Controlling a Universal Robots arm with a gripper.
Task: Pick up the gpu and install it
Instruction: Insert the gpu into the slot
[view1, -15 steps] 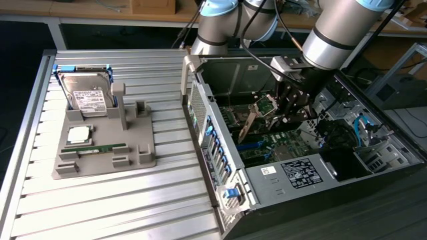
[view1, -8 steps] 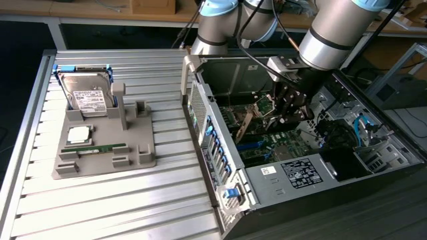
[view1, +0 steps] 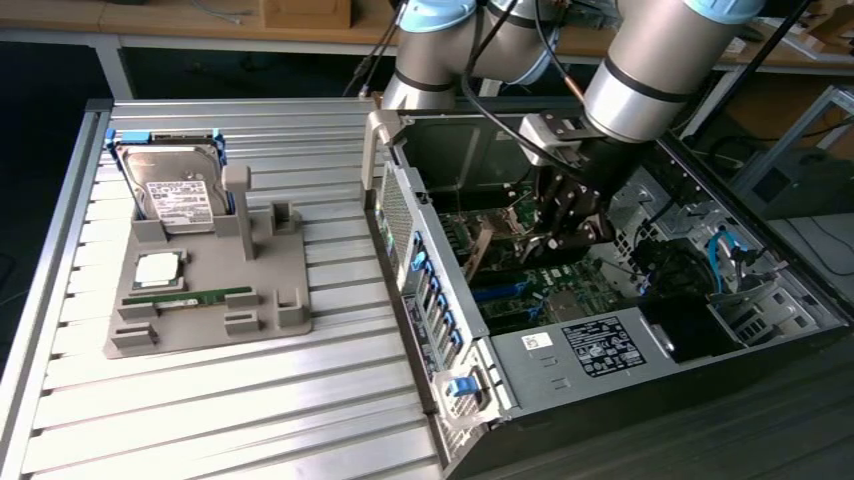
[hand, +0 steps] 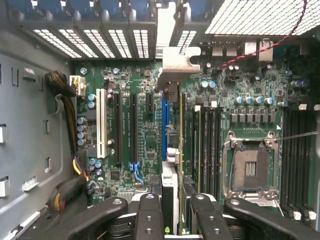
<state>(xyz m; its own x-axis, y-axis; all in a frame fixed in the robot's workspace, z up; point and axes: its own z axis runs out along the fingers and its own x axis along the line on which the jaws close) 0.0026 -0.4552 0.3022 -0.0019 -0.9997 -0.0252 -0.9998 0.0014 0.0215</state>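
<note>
My gripper (view1: 567, 235) reaches down into the open computer case (view1: 441, 330) on the exterior view's right. It is shut on the gpu (view1: 481, 248), a thin brownish card held on edge above the motherboard. In the wrist view the gpu (hand: 171, 150) runs edge-on away from between the black fingers (hand: 150, 217) of my gripper (hand: 176, 220). Its silver end bracket (hand: 175, 57) lies close to the case's rear slot openings. The card hangs over the blue expansion slot (hand: 164, 117); I cannot tell whether it touches the slot.
A grey fixture (view1: 214, 300) on the slatted table holds a hard drive (view1: 174, 190), a processor chip (view1: 158, 265) and a green memory stick (view1: 187, 297). Inside the case are a white slot (hand: 102, 125), a processor socket (hand: 250, 170), a cable bundle (hand: 65, 90) and blue cables (view1: 727, 260).
</note>
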